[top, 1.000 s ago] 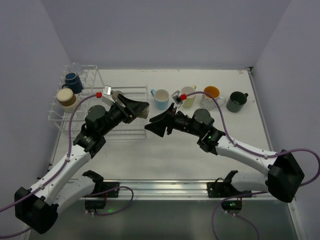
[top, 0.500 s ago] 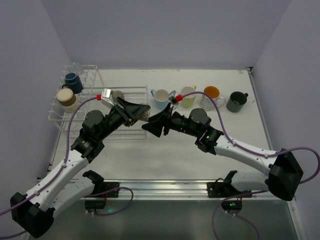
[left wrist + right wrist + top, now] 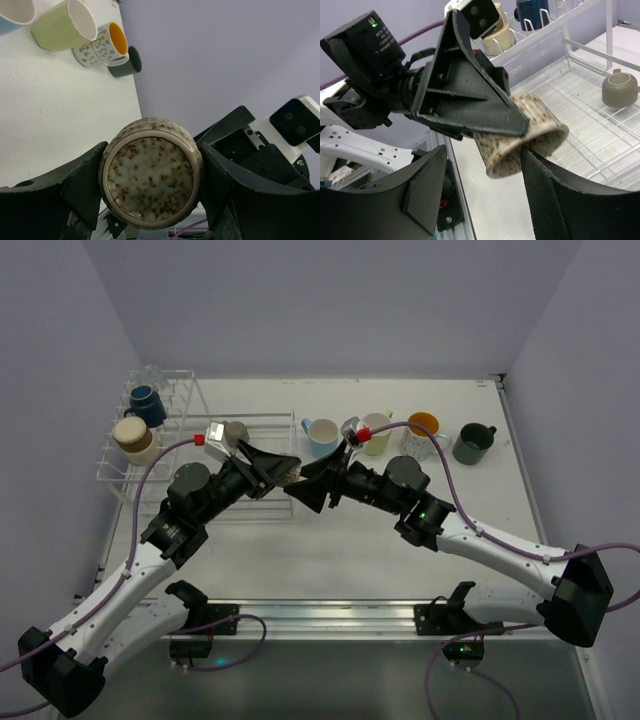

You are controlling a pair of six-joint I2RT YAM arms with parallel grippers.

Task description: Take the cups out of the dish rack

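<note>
My left gripper (image 3: 284,469) is shut on a speckled cream-brown cup (image 3: 289,476) and holds it on its side in the air, right of the dish rack (image 3: 150,476). In the left wrist view the cup's base (image 3: 151,180) fills the space between the fingers (image 3: 82,186). My right gripper (image 3: 306,490) is open, and one side of the cup's rim lies between its fingers (image 3: 555,200), the right one close to the rim. A navy cup (image 3: 147,405) and a cream cup (image 3: 133,439) sit in the rack's tall part. A grey-brown cup (image 3: 236,431) sits in the basket.
A light blue cup (image 3: 321,437), a yellow-green cup (image 3: 377,432), a white cup with orange inside (image 3: 424,433) and a dark green cup (image 3: 473,443) stand in a row on the table behind my right arm. Walls close the table on three sides.
My left gripper has carried the speckled cup a little nearer to the right gripper. The right gripper has risen a little at the cup's open end.
</note>
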